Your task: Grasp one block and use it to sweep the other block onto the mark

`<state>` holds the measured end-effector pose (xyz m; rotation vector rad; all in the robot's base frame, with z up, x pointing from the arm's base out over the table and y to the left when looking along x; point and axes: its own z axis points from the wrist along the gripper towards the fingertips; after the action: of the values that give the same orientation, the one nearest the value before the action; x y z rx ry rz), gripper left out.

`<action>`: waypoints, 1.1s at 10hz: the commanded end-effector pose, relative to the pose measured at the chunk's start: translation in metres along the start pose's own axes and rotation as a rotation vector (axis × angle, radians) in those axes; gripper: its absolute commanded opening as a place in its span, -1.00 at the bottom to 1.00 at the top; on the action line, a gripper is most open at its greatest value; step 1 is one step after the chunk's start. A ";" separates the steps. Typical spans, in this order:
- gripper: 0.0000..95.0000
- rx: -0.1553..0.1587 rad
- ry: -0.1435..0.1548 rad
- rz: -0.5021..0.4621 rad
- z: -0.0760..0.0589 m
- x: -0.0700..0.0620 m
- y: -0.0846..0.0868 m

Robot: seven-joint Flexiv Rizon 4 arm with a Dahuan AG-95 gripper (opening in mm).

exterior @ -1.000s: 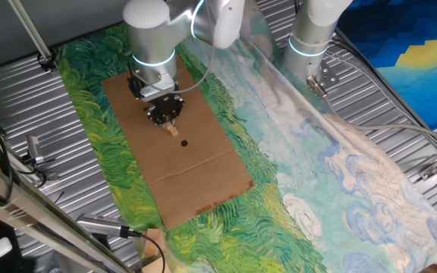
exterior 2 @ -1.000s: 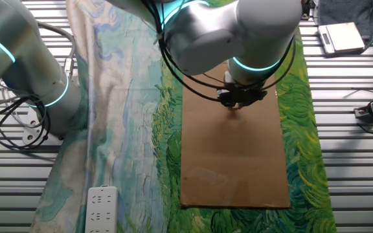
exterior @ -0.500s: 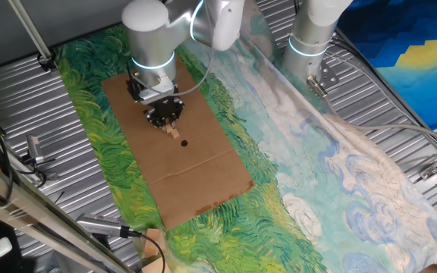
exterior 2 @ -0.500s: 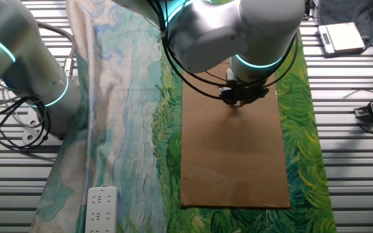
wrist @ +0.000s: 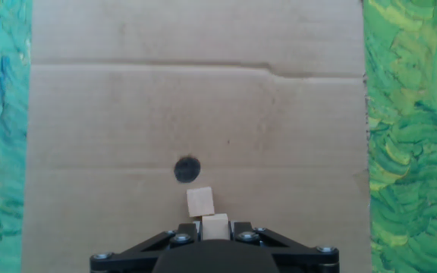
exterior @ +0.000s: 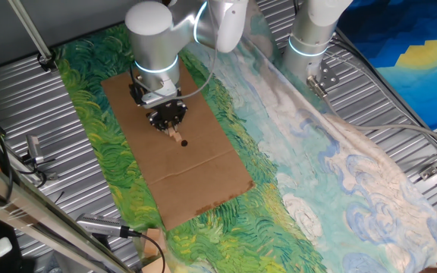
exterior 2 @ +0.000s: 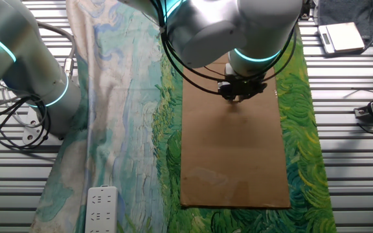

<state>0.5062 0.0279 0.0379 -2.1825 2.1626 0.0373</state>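
In the hand view my gripper (wrist: 215, 229) is shut on a tan wooden cube (wrist: 215, 225) at the bottom centre. A second tan cube (wrist: 200, 202) lies loose on the cardboard just ahead of it, touching it. The mark (wrist: 187, 169), a round black dot, sits just beyond that loose cube, a small gap apart. In one fixed view the gripper (exterior: 171, 130) is low over the cardboard with the cubes (exterior: 176, 136) under it and the mark (exterior: 184, 142) just past them. In the other fixed view the gripper (exterior 2: 238, 98) hides the cubes and the mark.
A brown cardboard sheet (exterior: 196, 178) with a fold crease lies on a green and blue painted cloth (exterior: 294, 174). A second robot arm base (exterior: 309, 38) stands at the back. A power strip (exterior 2: 100, 207) lies at the cloth's edge. Ribbed metal table surrounds everything.
My gripper has slid along the cardboard towards the mark with the held cube, pushing the loose cube ahead of it, closer to the black dot.
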 end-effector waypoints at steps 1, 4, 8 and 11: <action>-1.00 -0.001 -0.001 0.003 0.000 -0.004 0.000; -1.00 -0.001 -0.004 0.016 0.000 -0.012 0.001; -1.00 -0.001 -0.006 0.038 0.002 -0.022 0.005; -1.00 0.002 -0.004 0.040 0.003 -0.028 0.002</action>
<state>0.5034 0.0561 0.0364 -2.1392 2.2035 0.0419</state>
